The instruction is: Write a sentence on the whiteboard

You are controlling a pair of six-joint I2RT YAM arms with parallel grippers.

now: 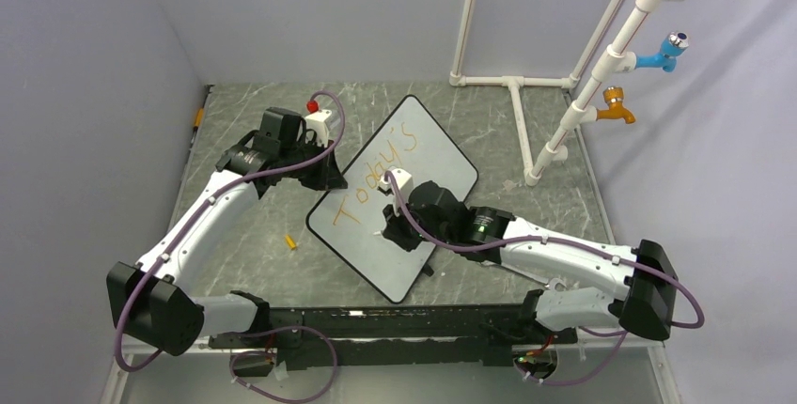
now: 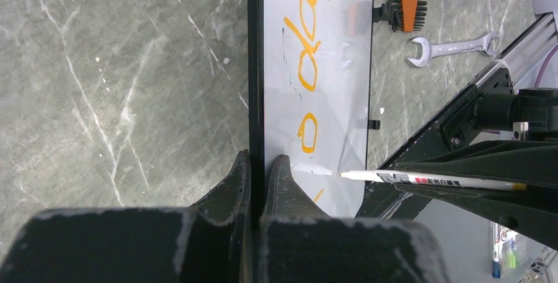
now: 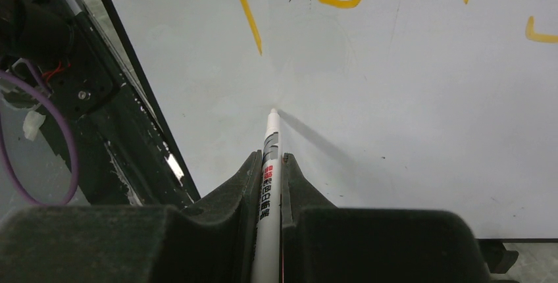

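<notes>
The gray stone surface (image 1: 254, 235) has a small yellow bit (image 1: 291, 241) lying on it near the L arm. The L end effector (image 1: 324, 164) (image 2: 260, 164) is shut narrow, w/ its two fingers (image 2: 238, 181) pinching the thin black rim on the left side of the whiteboard (image 1: 367, 254) (image 2: 349, 66). The whiteboard sits in the middle of the surface, btwn the two arms, turned so one corner points to the back. The sentence (image 1: 376, 178) (image 2: 306, 66) is in orange and runs up across the board; it reads "Today's" so far, in one line. The R end effector (image 1: 390, 230) (image 3: 268, 161) is over the near part of the board & is closed tight on a white marker (image 3: 268, 184) (image 2: 434, 181). The marker tip is right at the bare white spot just under the letter T, but I can't tell if it touches. Past the board, the L wrist view shows a silver wrench (image 2: 451, 47) & a set of black keys in an orange holder (image 2: 401, 14) on the surface. At the far right is a white pipe frame (image 1: 517, 122) w/ a blue tap (image 1: 663, 52) & an orange tap (image 1: 616, 108).
</notes>
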